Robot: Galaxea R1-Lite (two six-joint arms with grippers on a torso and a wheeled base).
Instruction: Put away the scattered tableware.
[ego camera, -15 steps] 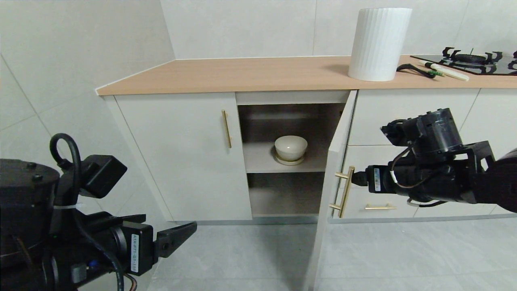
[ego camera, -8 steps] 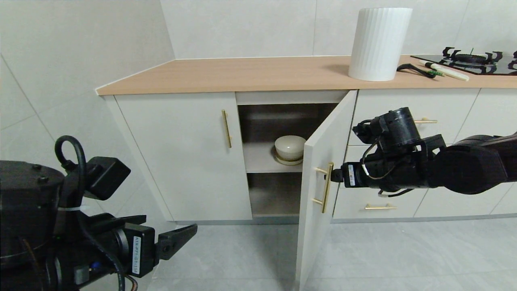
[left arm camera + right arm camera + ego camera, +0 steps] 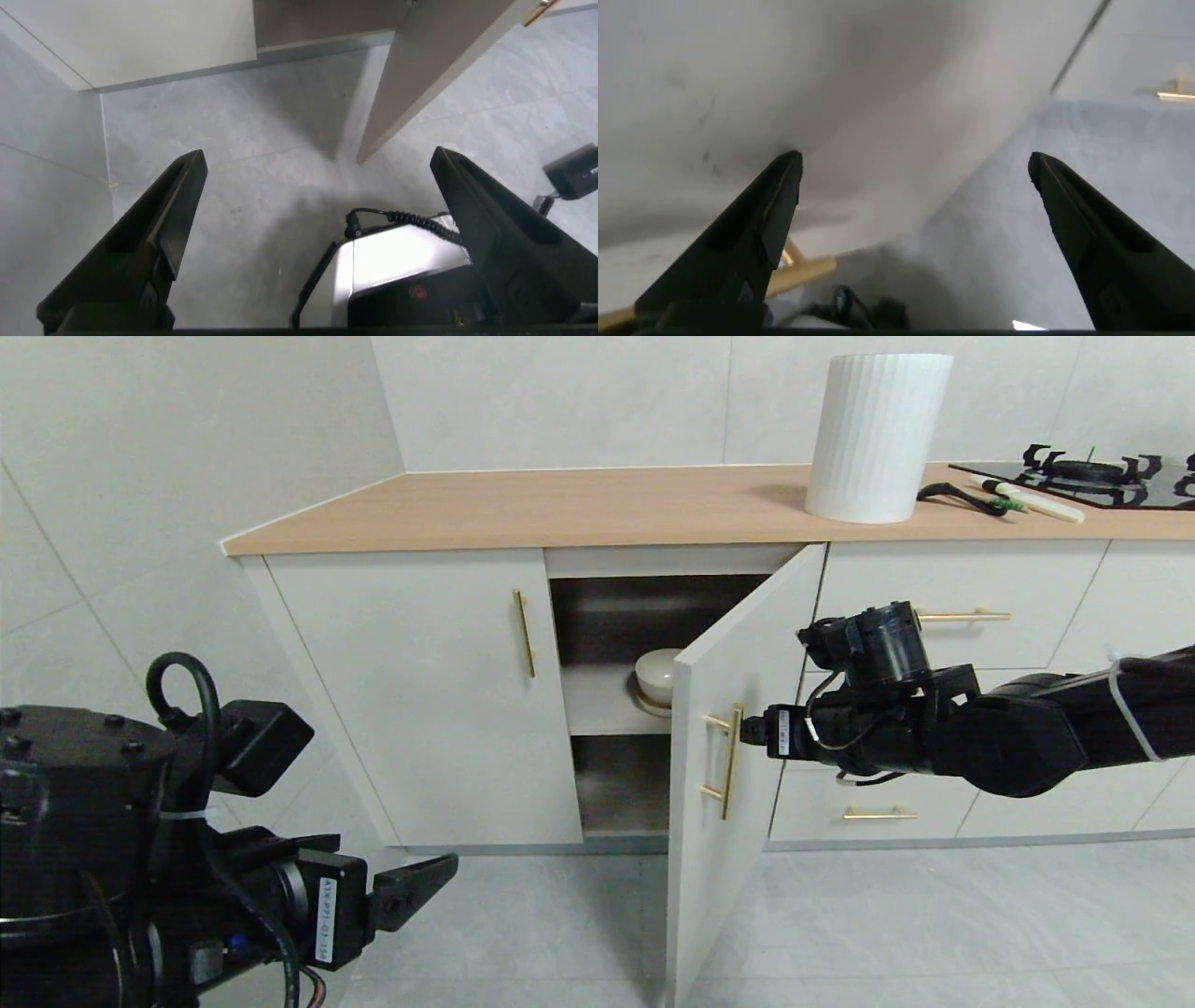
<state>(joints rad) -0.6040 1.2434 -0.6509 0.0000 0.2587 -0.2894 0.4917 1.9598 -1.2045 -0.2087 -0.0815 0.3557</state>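
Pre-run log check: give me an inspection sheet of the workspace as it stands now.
Surface: wooden countertop over white cabinets.
Job's things: bowl on the upper cabinet shelf, partly hidden by the half-open cabinet door.
Clutter: white ribbed container and utensils on the countertop, beside the stove.
Grippers: right gripper at the door's gold handle, fingers open, contact unclear; left gripper low over the floor, fingers open, holding nothing.
Cables: black cable loop on the left arm; thin wires at the right wrist.
Surroundings: tiled walls, grey floor.
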